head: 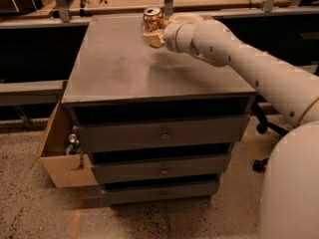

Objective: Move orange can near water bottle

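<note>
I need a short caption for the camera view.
Claw holds the orange can at the cabinet top's far edge.

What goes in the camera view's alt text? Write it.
The gripper holds the orange can upright in its jaws at the far edge of a gray drawer cabinet. An open cardboard box sits on the floor beside it.

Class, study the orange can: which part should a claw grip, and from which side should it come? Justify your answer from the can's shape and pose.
Grip the orange can round its lower body, coming in level from the picture's right, where the claw now holds it. The can stands upright, slim and round, so its straight walls suit two parallel fingers.
</note>
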`<act>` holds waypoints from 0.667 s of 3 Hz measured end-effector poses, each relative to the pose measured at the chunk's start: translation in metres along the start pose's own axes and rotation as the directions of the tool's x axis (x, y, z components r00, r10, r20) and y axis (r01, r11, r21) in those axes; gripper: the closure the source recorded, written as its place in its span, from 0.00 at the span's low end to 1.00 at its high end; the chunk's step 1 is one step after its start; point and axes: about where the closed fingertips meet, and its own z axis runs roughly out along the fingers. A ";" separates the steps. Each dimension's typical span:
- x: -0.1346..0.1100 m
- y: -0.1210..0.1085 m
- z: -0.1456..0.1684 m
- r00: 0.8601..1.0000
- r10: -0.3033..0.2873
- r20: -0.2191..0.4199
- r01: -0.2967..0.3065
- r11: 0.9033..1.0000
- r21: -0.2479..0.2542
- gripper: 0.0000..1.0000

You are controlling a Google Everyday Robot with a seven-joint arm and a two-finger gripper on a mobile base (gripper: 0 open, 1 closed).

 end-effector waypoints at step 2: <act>0.003 -0.003 0.003 1.000 -0.015 -0.008 0.014 1.000 -0.005 1.00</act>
